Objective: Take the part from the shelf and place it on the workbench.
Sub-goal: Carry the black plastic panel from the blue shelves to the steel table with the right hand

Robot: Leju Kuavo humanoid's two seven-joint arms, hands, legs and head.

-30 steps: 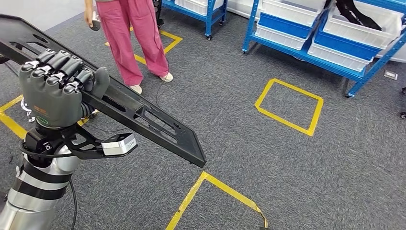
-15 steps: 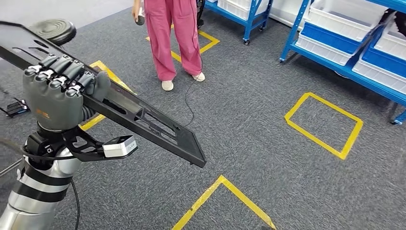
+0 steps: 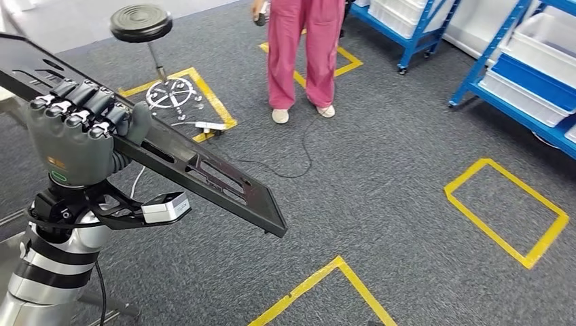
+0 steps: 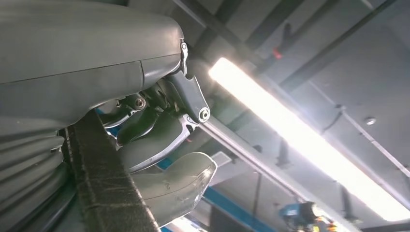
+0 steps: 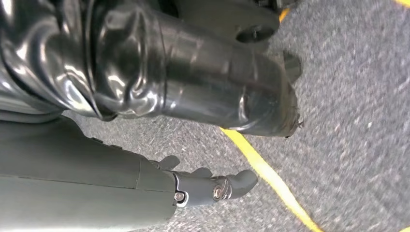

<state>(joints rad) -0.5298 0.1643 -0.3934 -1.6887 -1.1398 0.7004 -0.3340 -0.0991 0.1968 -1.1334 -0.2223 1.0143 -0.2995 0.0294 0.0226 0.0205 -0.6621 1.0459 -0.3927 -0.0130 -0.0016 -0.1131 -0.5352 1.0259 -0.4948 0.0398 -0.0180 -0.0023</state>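
Change since the earlier frames: the whole view had swung, a sign that the robot was turning, not that the things moved. The person in pink trousers (image 3: pixel 303 54) and the blue shelving (image 3: pixel 523 75) had slid toward the right, and a black stool (image 3: pixel 140 23) had come into view at far left. The left hand and its load kept the same place in the head view.

Item, near left: left hand (image 3: pixel 76 129), raised at chest height, fingers curled over the upper edge of the part (image 3: pixel 204 173) with the thumb on its near side; it held the part firmly. The left wrist view showed the thumb (image 4: pixel 174 193) pressed beside a dark edge of the part.

Item, left to centre: the part, a long flat black panel with slotted openings. It ran from far left, through the hand, down to a free corner near centre, tilted and well above the carpet (image 3: pixel 380 176). Judged reason: a high grip near one end kept the long panel off the floor and the robot's body during the walk.

Item, centre to right: yellow floor markings (image 3: pixel 506 210), carpet, person standing at far centre.

Item, right hand (image 5: pixel 212 186): hanging over the carpet beside a yellow line; whether its fingers were spread or closed could not be told.

The workbench was not yet reached.
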